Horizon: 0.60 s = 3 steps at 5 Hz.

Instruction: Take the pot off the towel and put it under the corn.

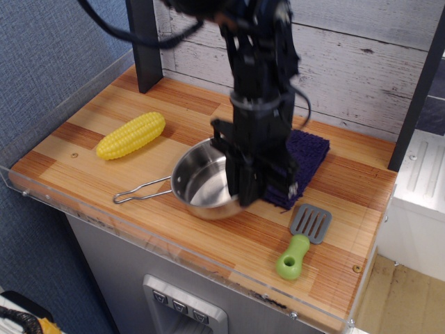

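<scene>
Over the table's (104, 202) middle, the black arm is reaching straight down, its fingers (245, 189) clamping the right rim of the shiny steel pot (198, 182), whose wire handle is pointing left. Just right is lying the fluffy purple towel (306, 156); far left, the yellow corn (131, 136); near right, a green-handled spatula (303, 240).

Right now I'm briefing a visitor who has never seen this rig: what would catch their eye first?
The black gripper dominates mid-table, at the right rim of the shiny pot, which sits partly on the towel. The bright yellow corn lies to the left, and the purple towel shows behind the arm.
</scene>
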Each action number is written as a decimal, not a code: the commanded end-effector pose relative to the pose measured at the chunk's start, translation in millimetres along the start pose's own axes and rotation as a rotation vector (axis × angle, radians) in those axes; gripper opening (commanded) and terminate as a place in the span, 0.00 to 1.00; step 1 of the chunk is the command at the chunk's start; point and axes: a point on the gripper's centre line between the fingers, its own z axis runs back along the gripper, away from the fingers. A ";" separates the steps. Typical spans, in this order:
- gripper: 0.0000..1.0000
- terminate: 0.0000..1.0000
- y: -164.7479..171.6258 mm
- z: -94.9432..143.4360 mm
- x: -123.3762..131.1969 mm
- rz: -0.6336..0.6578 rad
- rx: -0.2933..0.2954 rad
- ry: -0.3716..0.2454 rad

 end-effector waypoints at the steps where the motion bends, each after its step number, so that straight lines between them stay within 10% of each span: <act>1: 0.00 0.00 29.0 83.7 2.2 -0.008 -0.010 -0.126; 3: 0.00 0.00 90.4 61.5 6.3 0.134 -0.068 0.011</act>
